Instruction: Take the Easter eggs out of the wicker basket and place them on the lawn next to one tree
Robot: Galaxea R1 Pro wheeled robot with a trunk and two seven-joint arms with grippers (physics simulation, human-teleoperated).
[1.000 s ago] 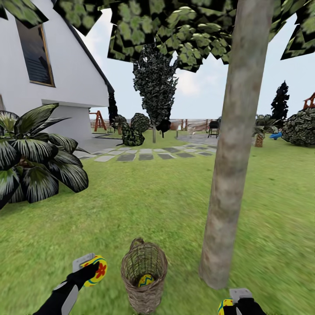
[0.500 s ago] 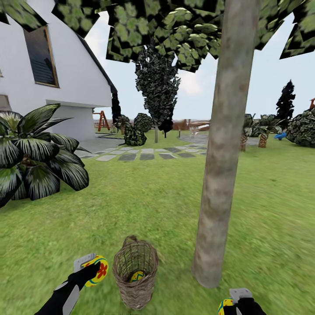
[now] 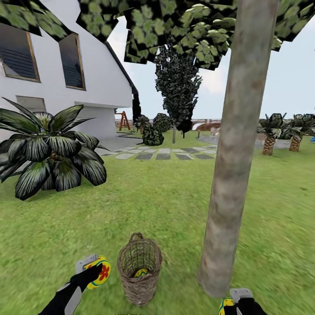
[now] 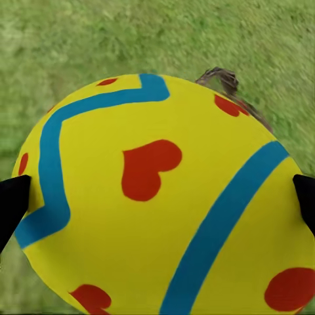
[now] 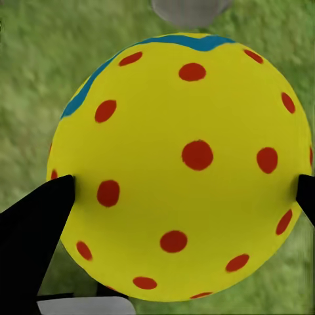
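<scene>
Gripping a yellow egg with red hearts and blue bands [image 3: 98,273], the left tool [image 3: 92,271] is clamped on it low in the head view, just left of the wicker basket [image 3: 139,271]; in the left wrist view the same egg [image 4: 161,197] sits between two black fingertips [image 4: 13,207], with grass and a bit of the basket's rim behind it. At the lower right, the right tool [image 3: 231,302] is clamped on a yellow egg with red spots [image 3: 226,305], seen in the right wrist view [image 5: 180,164] pinched between black fingers [image 5: 36,230] above the grass. Between the two arms the basket stands upright on the lawn [image 3: 162,205], and the third egg [image 3: 140,273] lies inside it near the bottom. Just right of the basket rises the tree's [image 3: 236,148] thick mottled trunk. Farther left grows a spiky-leaved palm plant [image 3: 52,153] beside the white house [image 3: 57,87]. Grey paving slabs [image 3: 153,154] cross the grass beyond, with a dark conifer [image 3: 177,92] behind them.
</scene>
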